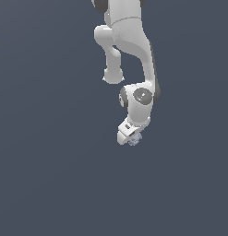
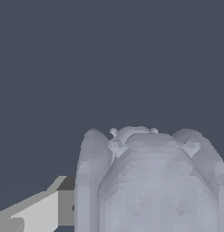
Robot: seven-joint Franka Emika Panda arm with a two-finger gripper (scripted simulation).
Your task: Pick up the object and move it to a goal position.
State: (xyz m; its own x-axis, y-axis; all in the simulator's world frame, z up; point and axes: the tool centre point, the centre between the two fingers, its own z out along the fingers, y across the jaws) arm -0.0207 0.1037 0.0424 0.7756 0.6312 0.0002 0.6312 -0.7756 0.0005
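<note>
One white arm (image 1: 134, 50), one gripper (image 1: 128, 137), one pale grey-blue chunk (image 1: 134, 138). The chunk sits at the gripper's tip, a finger (image 2: 41, 213) against its side; the jaws look clenched on it. All around is flat, dark slate-blue, with no visible edge or wall.

Plain dark backdrop

A flat slate-grey surface (image 1: 46, 175) fills both views, uniform and unmarked, with no visible edge.
</note>
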